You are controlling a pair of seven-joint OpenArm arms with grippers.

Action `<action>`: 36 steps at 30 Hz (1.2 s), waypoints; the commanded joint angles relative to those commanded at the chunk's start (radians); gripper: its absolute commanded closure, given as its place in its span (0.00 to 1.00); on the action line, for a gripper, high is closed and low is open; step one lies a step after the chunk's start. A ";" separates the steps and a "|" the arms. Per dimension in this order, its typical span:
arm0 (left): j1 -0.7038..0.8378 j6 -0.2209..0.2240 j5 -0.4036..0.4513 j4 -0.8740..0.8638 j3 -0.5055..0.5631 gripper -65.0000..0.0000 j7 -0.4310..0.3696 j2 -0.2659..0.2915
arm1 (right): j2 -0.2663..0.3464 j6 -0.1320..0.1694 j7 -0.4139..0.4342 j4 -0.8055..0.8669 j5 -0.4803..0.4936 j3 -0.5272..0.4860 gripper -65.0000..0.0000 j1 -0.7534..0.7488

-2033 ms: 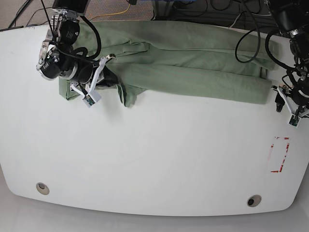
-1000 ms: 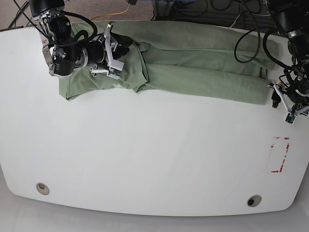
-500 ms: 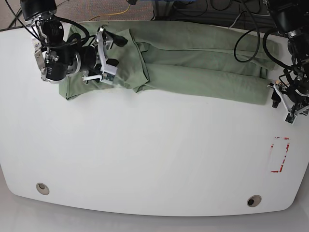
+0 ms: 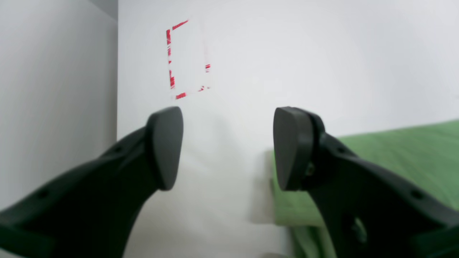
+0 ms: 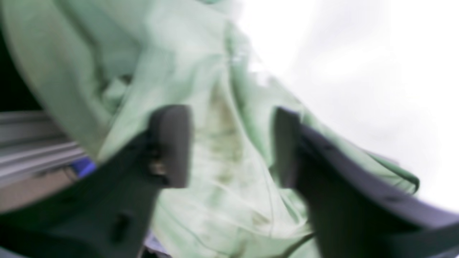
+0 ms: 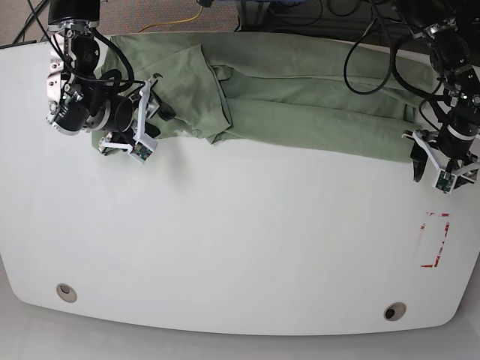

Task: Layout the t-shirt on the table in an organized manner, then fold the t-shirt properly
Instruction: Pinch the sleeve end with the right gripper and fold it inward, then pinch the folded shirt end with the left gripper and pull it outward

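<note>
The pale green t-shirt (image 6: 300,105) lies in a long folded band along the far edge of the white table (image 6: 240,247), its left sleeve turned over onto the body. My right gripper (image 6: 147,117) hovers open over the shirt's left end; the blurred right wrist view shows wrinkled t-shirt (image 5: 200,71) cloth past the open gripper (image 5: 229,147), nothing pinched. My left gripper (image 6: 433,163) stands open just off the shirt's right end. In the left wrist view that gripper (image 4: 227,147) frames bare table (image 4: 322,53), with the t-shirt (image 4: 394,154) edge behind the right finger.
A red tape rectangle (image 6: 435,240) marks the table near its right edge, also in the left wrist view as the tape rectangle (image 4: 186,61). Two round grommet holes (image 6: 66,292) (image 6: 394,310) sit near the front edge. Cables (image 6: 375,52) hang behind the far edge.
The right gripper carried the left sleeve over onto the shirt's body, let go, and has drawn back toward the front left. The left gripper shifted slightly left toward the shirt's right end.
</note>
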 joint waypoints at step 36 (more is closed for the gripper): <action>0.060 0.000 0.006 -0.282 0.132 1.00 -0.005 0.040 | -0.055 0.000 0.407 -0.396 -0.431 -0.032 0.96 -0.023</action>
